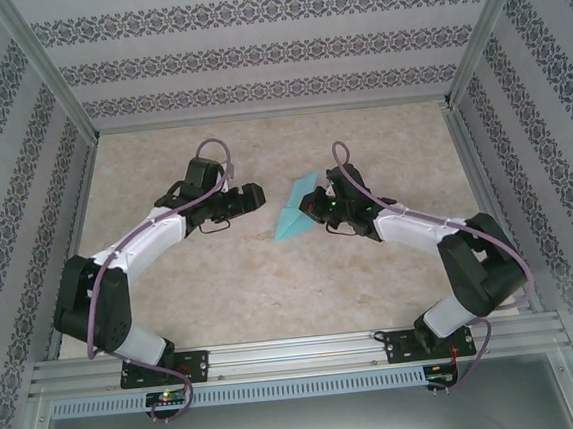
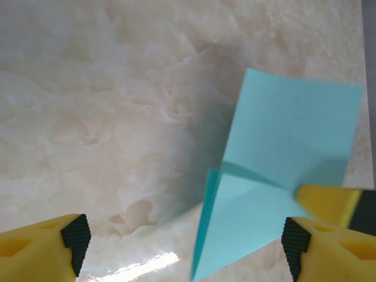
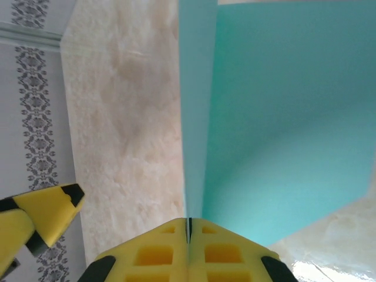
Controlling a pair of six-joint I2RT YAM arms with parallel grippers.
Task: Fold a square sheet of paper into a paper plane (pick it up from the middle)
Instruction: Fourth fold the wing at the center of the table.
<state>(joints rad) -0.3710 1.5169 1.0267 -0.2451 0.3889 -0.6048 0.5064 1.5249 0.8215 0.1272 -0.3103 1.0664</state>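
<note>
The square sheet of paper is folded into a pointed turquoise paper plane (image 1: 292, 212) with a centre crease, and it sits near the middle of the table. My right gripper (image 1: 313, 208) is shut on its folded edge; in the right wrist view the fingertips (image 3: 189, 226) meet on the crease and the paper plane (image 3: 276, 117) spreads away from them. My left gripper (image 1: 256, 196) stands open just left of the paper. In the left wrist view the paper plane (image 2: 282, 141) reaches between its wide-apart fingers (image 2: 296, 241), touching neither pad.
The marble-patterned table (image 1: 222, 280) is walled by patterned panels on three sides. A metal rail (image 1: 299, 359) with both arm bases runs along the near edge. The left gripper's yellow finger (image 3: 47, 217) lies close beside the right gripper.
</note>
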